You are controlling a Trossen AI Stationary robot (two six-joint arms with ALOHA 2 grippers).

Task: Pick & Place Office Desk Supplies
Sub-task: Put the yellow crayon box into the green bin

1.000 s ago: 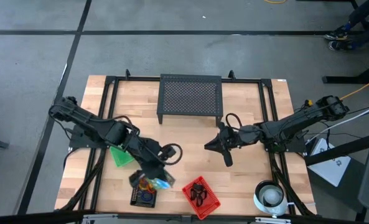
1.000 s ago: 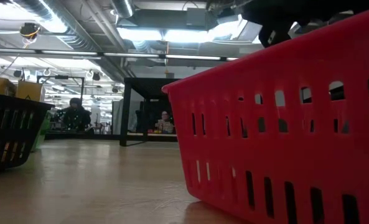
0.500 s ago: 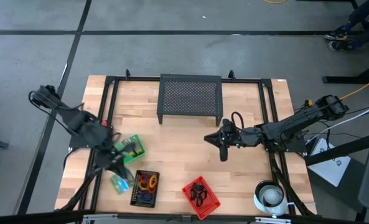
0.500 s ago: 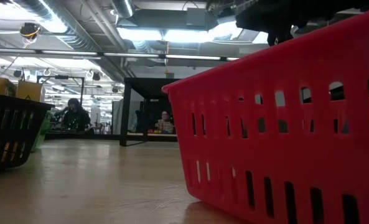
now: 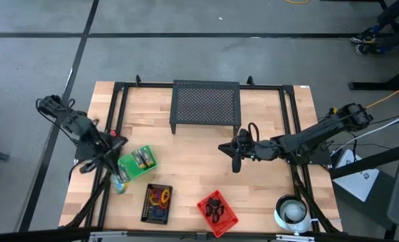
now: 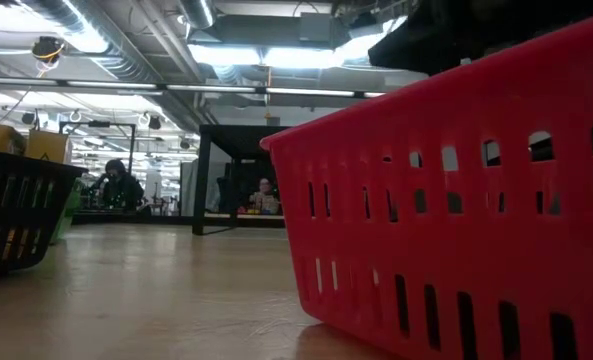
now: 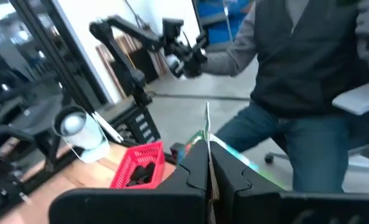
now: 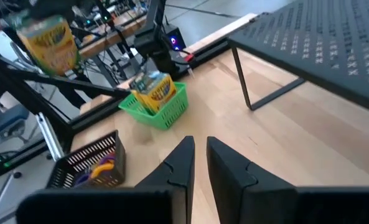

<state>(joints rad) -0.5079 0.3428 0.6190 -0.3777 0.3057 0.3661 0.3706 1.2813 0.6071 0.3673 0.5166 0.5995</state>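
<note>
The left gripper (image 5: 120, 181) hangs at the table's left edge, just off the green basket's (image 5: 137, 163) seven-o'clock corner, its fingers clamped on a crayon box (image 5: 120, 182); in the left wrist view only the thin edge of that box (image 7: 207, 140) shows, pinched between the closed fingers (image 7: 193, 171). In the right wrist view the box (image 8: 52, 38) is seen held aloft, apart from the two crayon boxes (image 8: 153, 91) standing upright inside the green basket (image 8: 162, 112).

At five o'clock from the left gripper, a black mesh tray (image 5: 156, 202) holds the coloured rings (image 5: 161, 196). Farther toward three o'clock, the red basket (image 5: 219, 212) holds the black clips (image 5: 214, 208).

The right gripper (image 5: 235, 163) hovers over bare wood at mid-table, below the black mesh stand (image 5: 205, 105), well apart from all the supplies. Its fingers (image 8: 181, 163) stand nearly together with a narrow gap, gripping nothing.
</note>
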